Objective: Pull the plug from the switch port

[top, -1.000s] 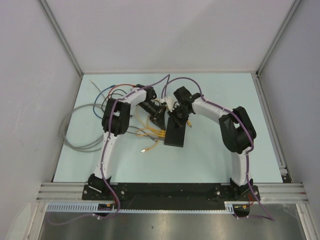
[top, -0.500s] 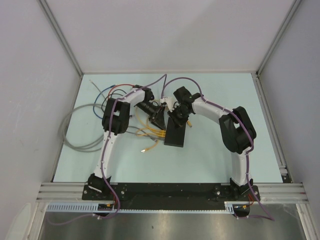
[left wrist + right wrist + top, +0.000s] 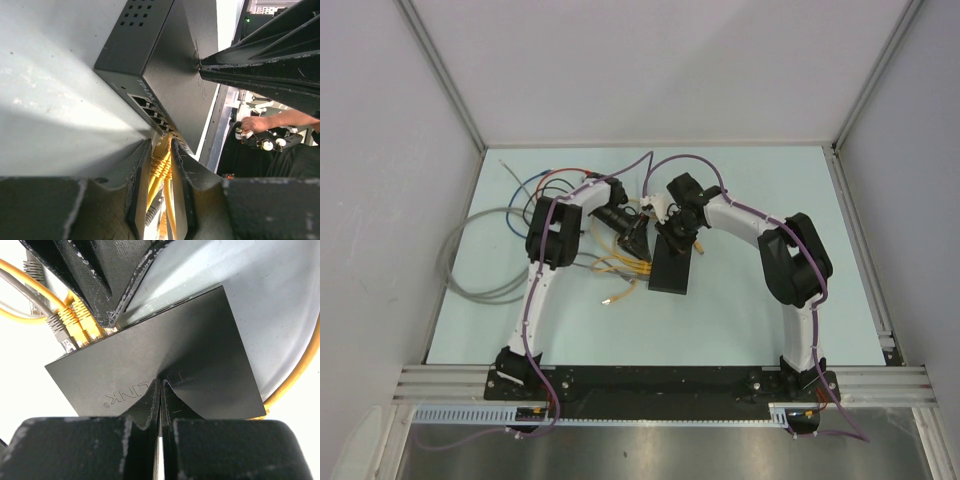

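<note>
Top view: switch [image 3: 672, 272] lies mid-table [image 3: 740, 310], left gripper [image 3: 638, 243] at its left edge, right gripper [image 3: 675, 238] over its far end. Left wrist: fingers [image 3: 137, 167] slightly apart around yellow plugs [image 3: 160, 169]; whether they grip, cannot tell. Right wrist: fingers together, tips on switch top.

I had both arms folded inward, elbows out, wrists nearly meeting mid-table. The left arm [image 3: 545, 235] reached right, and the left gripper [image 3: 636, 240] pointed near-right with its fingers [image 3: 137, 160] a narrow gap apart; I couldn't tell whether they clamped anything. The right arm [image 3: 790, 260] reached left, and the right gripper [image 3: 672, 238] tipped downward, its fingers [image 3: 149, 402] pressed almost together with only a slit between.
</note>
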